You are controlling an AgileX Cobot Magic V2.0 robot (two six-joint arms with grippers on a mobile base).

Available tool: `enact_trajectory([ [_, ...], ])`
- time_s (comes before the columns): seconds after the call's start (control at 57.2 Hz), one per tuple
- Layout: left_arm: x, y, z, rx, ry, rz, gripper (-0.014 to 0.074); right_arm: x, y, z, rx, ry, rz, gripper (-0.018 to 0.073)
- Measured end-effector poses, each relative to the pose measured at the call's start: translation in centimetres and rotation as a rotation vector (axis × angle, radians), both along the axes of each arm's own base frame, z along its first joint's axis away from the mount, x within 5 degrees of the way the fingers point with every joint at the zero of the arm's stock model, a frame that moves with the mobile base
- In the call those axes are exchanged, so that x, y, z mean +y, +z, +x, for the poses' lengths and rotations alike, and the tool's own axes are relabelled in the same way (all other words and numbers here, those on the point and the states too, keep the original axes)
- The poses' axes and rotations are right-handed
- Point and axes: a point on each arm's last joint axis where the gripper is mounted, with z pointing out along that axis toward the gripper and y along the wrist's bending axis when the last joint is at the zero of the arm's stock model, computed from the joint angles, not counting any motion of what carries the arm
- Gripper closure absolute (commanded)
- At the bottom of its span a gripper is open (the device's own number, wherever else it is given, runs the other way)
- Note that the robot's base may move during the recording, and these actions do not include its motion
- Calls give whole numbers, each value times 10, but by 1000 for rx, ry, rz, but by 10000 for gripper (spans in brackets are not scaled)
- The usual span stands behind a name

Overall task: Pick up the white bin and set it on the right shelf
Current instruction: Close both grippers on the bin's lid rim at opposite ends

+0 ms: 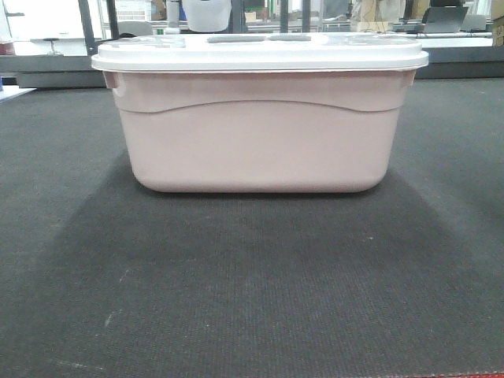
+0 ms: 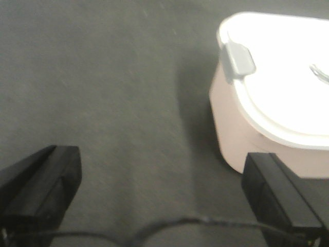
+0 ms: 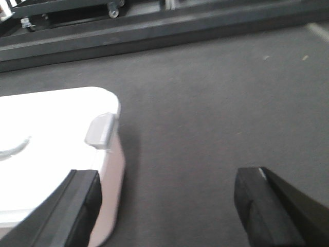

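Note:
The white bin (image 1: 260, 134) stands upright on dark grey carpet in the middle of the front view, pale pinkish walls under a flat white lid with a grey slot. In the left wrist view the white bin (image 2: 280, 92) fills the upper right, a grey latch on its end. My left gripper (image 2: 162, 177) hovers open above bare carpet just left of that end, with its right finger (image 2: 277, 193) in front of the bin's corner. The right wrist view shows the white bin (image 3: 56, 149) at left. My right gripper (image 3: 167, 200) is open beside that end. The right shelf is out of view.
Dark carpet (image 1: 252, 299) stretches all round the bin. A low dark ledge (image 3: 154, 33) with castors behind it runs along the far edge. Furniture, posts and a laptop (image 1: 445, 17) stand in the background. A thin cable (image 2: 169, 229) crosses below my left gripper.

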Motion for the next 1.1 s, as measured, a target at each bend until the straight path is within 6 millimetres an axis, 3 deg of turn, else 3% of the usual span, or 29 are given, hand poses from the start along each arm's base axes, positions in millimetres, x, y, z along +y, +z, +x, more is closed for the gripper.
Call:
enact_trajectory([
  [0.297,-17,46,69,179,-148,-7,43,11,61,35,150,117,161,-66],
  [0.385,-13,51,87,193,-190,-44,43,8,73,51,204,131,193,-66],
  [0.507,-5,45,112,228,-274,-147,43,-4,75,78,305,167,225,-66],
  [0.612,5,30,131,263,-352,-251,43,-14,64,102,379,273,261,-66],
  [0.805,25,-7,170,307,-449,-476,43,-43,25,147,414,490,457,-66],
  [1.102,37,-63,218,287,-479,-725,43,-76,-50,210,389,550,688,-66],
])
